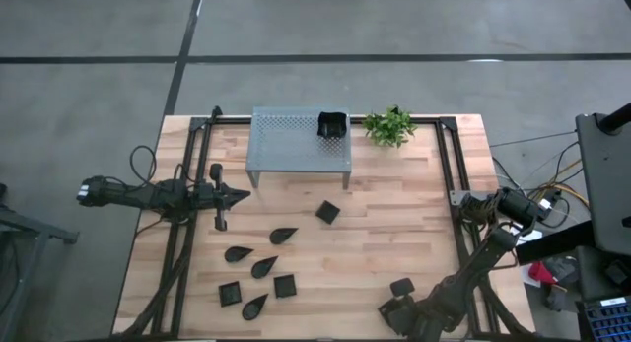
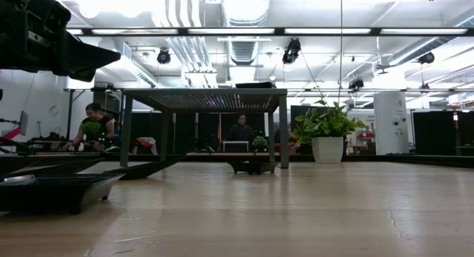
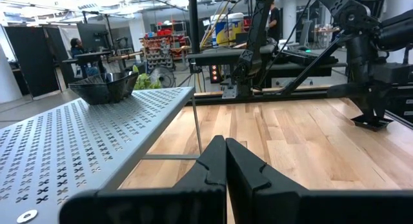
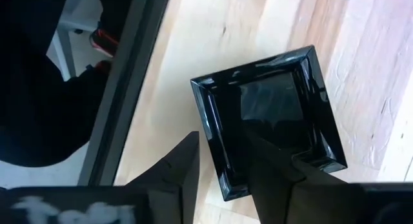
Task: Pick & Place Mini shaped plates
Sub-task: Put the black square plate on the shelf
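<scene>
Closing around one rim of a small square black plate [image 4: 271, 117], my right gripper [image 4: 222, 162] sits low at the near right part of the table [image 1: 394, 234]; one finger [image 4: 177, 169] lies outside the rim and the other [image 4: 277, 166] reaches inside the dish, so the fingers are narrowing on that edge. From above, this plate [image 1: 401, 287] shows just beyond my right gripper [image 1: 397, 312], near the table's front edge.

My left gripper [image 1: 240, 195] waits over the left side of the table, its fingers [image 3: 210, 169] pressed together and holding nothing, pointing toward the grey perforated shelf [image 1: 301, 140].

On that shelf, near its right back corner, rests a wavy-edged black dish [image 1: 332, 125]; my left wrist camera sees it [image 3: 103, 87] sitting on the perforated top. Beside the shelf to the right stands a small green plant [image 1: 389, 125].

Other mini plates lie on the wood in front of the shelf. One tiny square [image 1: 327, 212] sits alone toward the middle. To its left and nearer the front lies a loose cluster: leaf shapes [image 1: 283, 235], [image 1: 238, 253], [image 1: 263, 267] and [image 1: 254, 306], plus two squares [image 1: 285, 285] and [image 1: 230, 294]. None of these touch either gripper.

People [image 2: 95, 124] show in the room beyond the table.
</scene>
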{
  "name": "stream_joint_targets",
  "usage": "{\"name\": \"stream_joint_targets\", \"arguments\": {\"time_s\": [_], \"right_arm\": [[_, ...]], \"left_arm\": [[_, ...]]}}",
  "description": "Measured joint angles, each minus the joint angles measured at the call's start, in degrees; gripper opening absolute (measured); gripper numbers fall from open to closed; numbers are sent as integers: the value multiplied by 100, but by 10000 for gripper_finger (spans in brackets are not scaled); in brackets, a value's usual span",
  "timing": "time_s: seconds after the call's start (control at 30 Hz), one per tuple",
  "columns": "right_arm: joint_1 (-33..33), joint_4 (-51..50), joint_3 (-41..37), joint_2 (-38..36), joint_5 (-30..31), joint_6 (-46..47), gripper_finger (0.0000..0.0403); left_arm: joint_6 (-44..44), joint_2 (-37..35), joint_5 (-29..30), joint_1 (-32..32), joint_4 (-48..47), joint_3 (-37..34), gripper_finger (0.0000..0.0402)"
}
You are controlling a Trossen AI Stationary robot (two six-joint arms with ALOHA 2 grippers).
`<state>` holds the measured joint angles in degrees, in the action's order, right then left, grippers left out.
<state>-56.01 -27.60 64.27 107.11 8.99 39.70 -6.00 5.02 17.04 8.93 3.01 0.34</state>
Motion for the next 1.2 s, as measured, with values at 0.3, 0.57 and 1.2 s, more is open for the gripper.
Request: {"name": "stream_joint_targets", "arguments": {"time_s": [0.3, 0.57, 1.2], "right_arm": [[2, 18, -82, -2, 18, 52, 65], [26, -188, 74, -11, 226, 39, 12], [477, -1311, 1153, -22, 1220, -733, 8]], "left_arm": [[0, 0, -2, 2, 0, 0, 0], [1, 0, 0, 1, 0, 0, 0], [0, 0, -1, 2, 0, 0, 0]]}}
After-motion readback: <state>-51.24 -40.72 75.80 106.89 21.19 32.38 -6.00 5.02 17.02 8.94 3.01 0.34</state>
